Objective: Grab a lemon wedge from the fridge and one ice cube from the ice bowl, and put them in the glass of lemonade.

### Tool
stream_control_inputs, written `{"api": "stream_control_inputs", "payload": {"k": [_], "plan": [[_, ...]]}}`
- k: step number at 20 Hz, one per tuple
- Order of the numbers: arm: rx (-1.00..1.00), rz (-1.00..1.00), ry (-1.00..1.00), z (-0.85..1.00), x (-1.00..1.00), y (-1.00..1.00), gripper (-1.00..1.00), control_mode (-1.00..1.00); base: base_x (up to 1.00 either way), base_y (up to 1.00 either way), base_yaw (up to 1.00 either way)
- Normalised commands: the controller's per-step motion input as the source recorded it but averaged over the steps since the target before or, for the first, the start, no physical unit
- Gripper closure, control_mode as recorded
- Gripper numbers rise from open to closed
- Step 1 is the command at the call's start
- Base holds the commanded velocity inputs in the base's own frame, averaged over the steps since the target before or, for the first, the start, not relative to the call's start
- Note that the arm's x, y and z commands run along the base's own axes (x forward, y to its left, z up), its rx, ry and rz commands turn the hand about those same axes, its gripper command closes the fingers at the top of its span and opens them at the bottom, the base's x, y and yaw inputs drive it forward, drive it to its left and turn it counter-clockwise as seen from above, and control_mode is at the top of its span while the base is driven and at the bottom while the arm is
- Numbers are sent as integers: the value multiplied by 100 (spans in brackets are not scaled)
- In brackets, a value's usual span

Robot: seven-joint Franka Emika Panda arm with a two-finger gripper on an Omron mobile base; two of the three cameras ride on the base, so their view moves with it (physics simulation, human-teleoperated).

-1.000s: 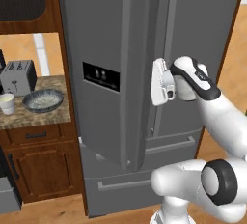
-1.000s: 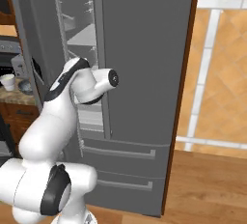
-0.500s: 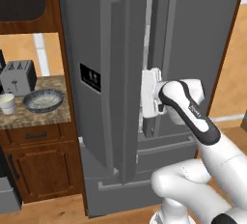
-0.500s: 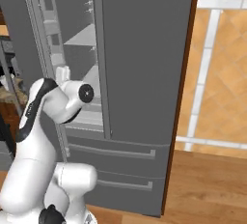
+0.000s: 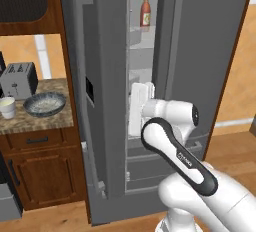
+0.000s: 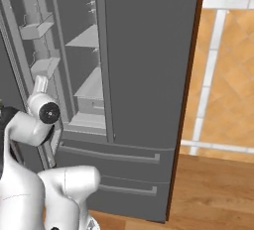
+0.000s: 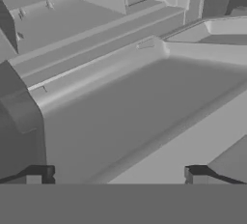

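Hand view: the fingers [image 7: 118, 175] stand wide apart, empty, in front of the open fridge [image 7: 144, 97].

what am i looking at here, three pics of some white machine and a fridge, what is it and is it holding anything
It is a white robot arm on a base that can drive, in a rendered kitchen. Two pictures come from cameras on the base, left and right behind the arm. The grey one comes from a camera on the hand, looking past its tool into the fridge. The tool is open and holds nothing. The fridge's left door stands open; a red-brown bottle sits on a high shelf. On the counter beside it stand a toaster, the ice bowl and the glass of lemonade.
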Motion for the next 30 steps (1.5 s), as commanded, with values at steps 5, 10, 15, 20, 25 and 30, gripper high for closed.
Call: {"api": "stream_control_inputs", "payload": {"k": [5, 10, 15, 20, 25, 30], "plan": [[-1, 52, 3, -9, -73, 100, -100, -100, 0, 0, 0], [-11, 14, -29, 67, -71, -45, -100, -100, 0, 0, 0], [-31, 0, -13, 50, -54, -100, -100, -100, 0, 0, 0], [-60, -13, 0, 17, -11, -88, -100, -100, 0, 0, 0], [-88, -23, 0, 1, 0, -96, -100, -100, 0, 0, 0], [-88, -16, 0, 0, 0, -85, -100, -100, 0, 0, 0]]}}
